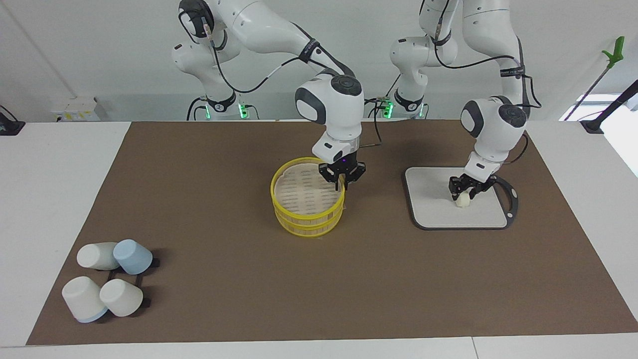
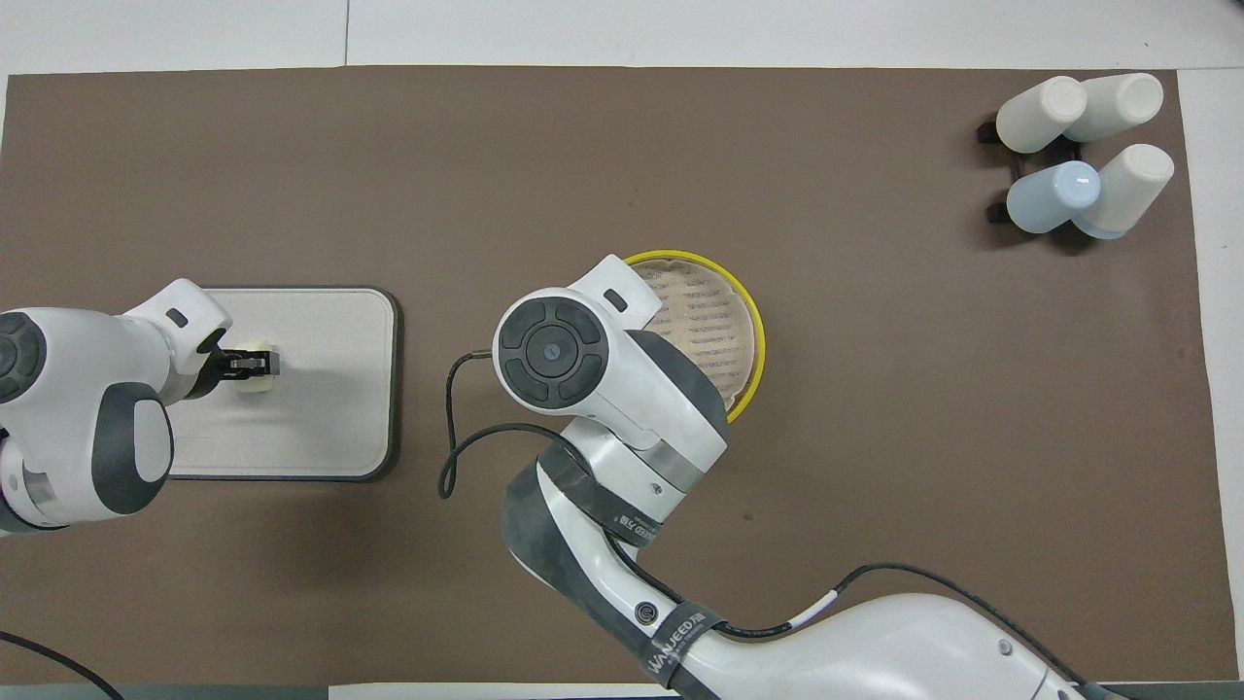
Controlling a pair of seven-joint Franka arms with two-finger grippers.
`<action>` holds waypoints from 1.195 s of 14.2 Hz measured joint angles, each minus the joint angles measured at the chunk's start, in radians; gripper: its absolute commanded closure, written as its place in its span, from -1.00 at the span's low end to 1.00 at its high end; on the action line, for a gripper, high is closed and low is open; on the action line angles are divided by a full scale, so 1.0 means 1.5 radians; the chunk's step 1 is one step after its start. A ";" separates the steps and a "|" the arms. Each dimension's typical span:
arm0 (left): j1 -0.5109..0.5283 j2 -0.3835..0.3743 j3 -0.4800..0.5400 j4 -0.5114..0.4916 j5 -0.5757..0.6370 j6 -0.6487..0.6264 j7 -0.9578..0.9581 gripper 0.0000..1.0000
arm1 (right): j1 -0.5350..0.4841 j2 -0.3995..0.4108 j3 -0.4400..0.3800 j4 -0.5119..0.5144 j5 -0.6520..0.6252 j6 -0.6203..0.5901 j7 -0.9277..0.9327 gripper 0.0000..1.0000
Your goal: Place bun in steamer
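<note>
A small, rounded lump of cream-white dough, the bun (image 1: 462, 199), is pinched between the narrowed fingers of the left gripper (image 1: 466, 193) on a grey rectangular board (image 1: 433, 212) with rounded corners and a black loop handle, lying on the brown mat (image 1: 229, 299) toward the left arm's end of the tabletop. At the middle of the mat stands the steamer (image 1: 307, 205), a round two-tier basket with bright yellow rims, pale slatted sides and a slotted top. Its rim on the side toward the board is gripped by the right gripper (image 1: 341, 185), whose fingers are drawn narrow about it. Four smooth cups (image 1: 107, 284), three white and one pale blue, are seen tilted on a black rack near the mat's corner at the right arm's end, at the edge farthest from the robots.
</note>
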 measured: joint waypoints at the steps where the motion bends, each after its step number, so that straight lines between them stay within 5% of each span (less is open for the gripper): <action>1: 0.000 0.000 0.000 0.000 0.000 0.001 0.000 0.42 | 0.000 0.000 0.000 0.000 0.000 0.001 0.000 0.61; 4: 0.000 0.000 0.000 0.001 0.000 0.002 0.000 0.42 | 0.000 0.000 0.001 0.000 0.001 0.005 0.000 0.66; 5: 0.000 0.000 0.000 0.002 0.000 0.000 0.000 0.42 | 0.000 0.000 0.001 0.000 0.001 0.007 0.000 0.93; 7: 0.000 0.000 -0.001 0.022 0.000 -0.031 0.000 0.42 | 0.000 0.000 0.000 -0.002 0.001 0.018 0.000 1.00; 11: 0.000 -0.013 -0.006 0.168 0.000 -0.253 -0.010 0.42 | -0.004 -0.001 0.001 0.007 0.006 0.010 0.000 1.00; 14: 0.000 -0.045 -0.012 0.284 -0.001 -0.419 -0.039 0.42 | -0.043 -0.008 -0.002 0.089 0.003 -0.107 -0.050 1.00; 17: -0.003 -0.058 -0.070 0.357 -0.007 -0.478 -0.161 0.42 | -0.123 -0.049 -0.003 0.143 0.014 -0.218 -0.189 1.00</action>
